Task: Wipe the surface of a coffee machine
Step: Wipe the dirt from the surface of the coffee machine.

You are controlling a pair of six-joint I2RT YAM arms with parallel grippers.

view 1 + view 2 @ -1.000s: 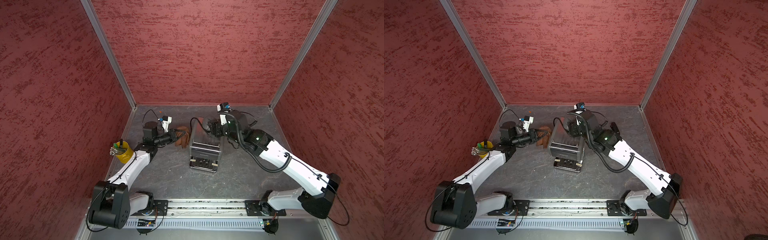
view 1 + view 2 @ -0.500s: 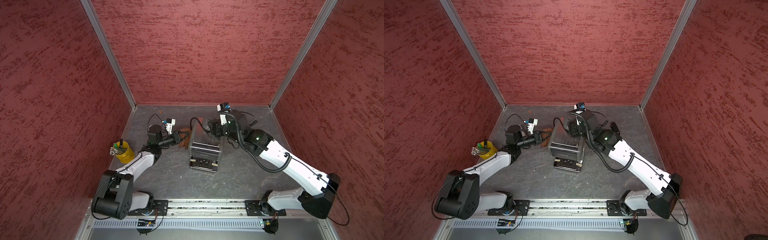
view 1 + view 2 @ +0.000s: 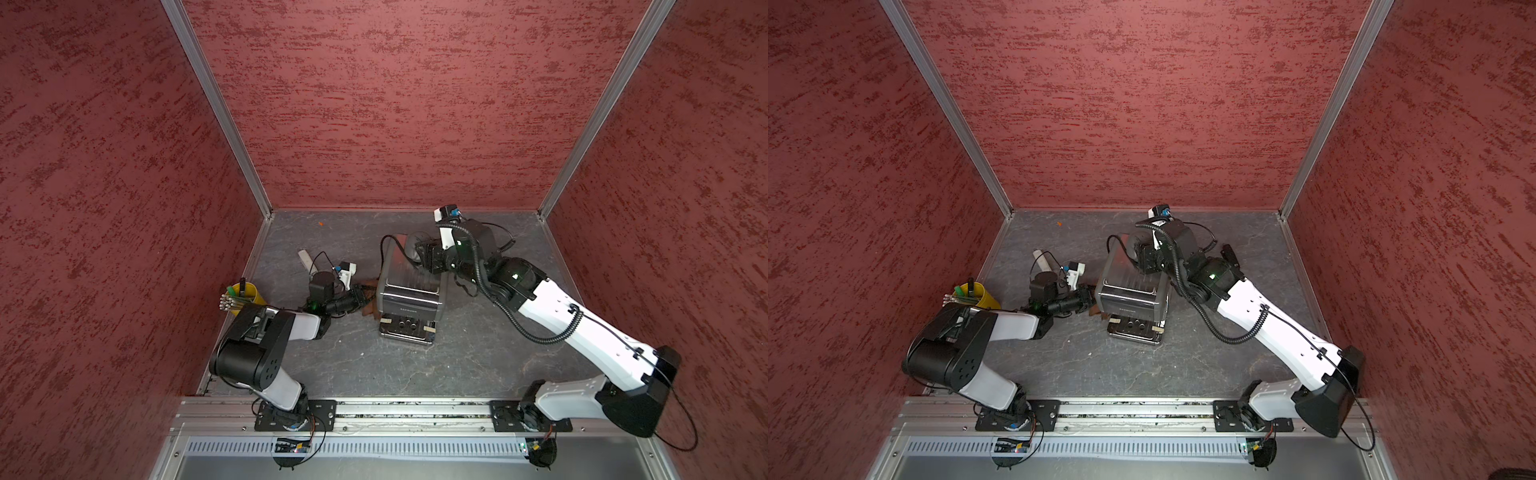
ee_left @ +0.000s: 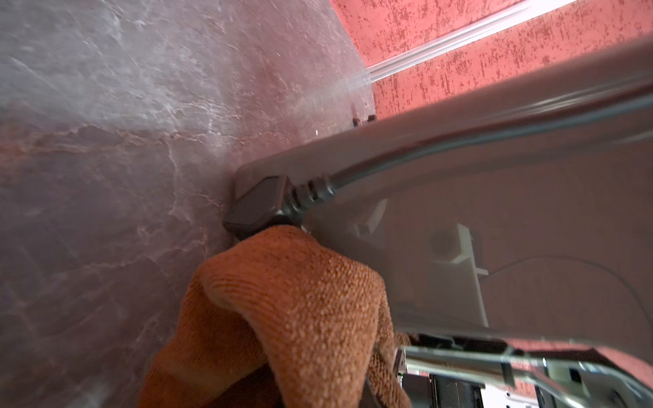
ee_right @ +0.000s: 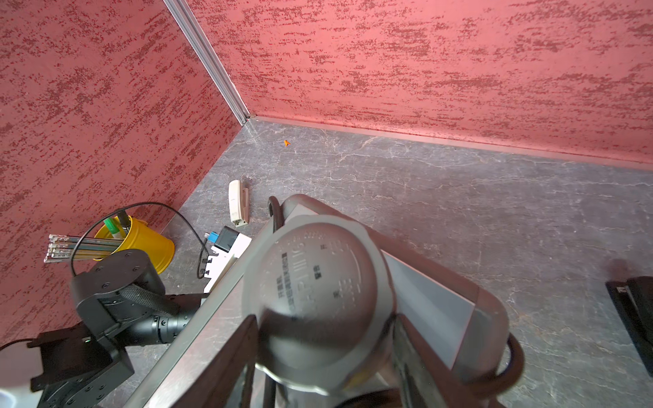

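Note:
The coffee machine (image 3: pixel 409 297) (image 3: pixel 1133 295), a boxy silver unit with a dark front panel, stands mid-table. My left gripper (image 3: pixel 365 297) (image 3: pixel 1087 297) is shut on an orange-brown cloth (image 3: pixel 371 311) (image 4: pixel 300 300) and presses it against the machine's left side (image 4: pixel 494 247), just beside the black cord's plug (image 4: pixel 258 208). The cloth hides the jaws in the left wrist view. My right gripper (image 3: pixel 417 252) (image 5: pixel 325 335) reaches over the machine's back. Its fingers (image 5: pixel 243 339) are part open on either side of the grey dome (image 5: pixel 318 282).
A yellow cup of sticks (image 3: pixel 248 293) (image 5: pixel 141 243) stands by the left wall. A small white device (image 3: pixel 305 259) (image 5: pixel 237 201) lies behind the left arm. A black object (image 3: pixel 1229 254) (image 5: pixel 636 311) lies right of the machine. Red walls close in three sides.
My left arm has folded and lowered the cloth along the machine's left side. The right arm has stayed on the dome.

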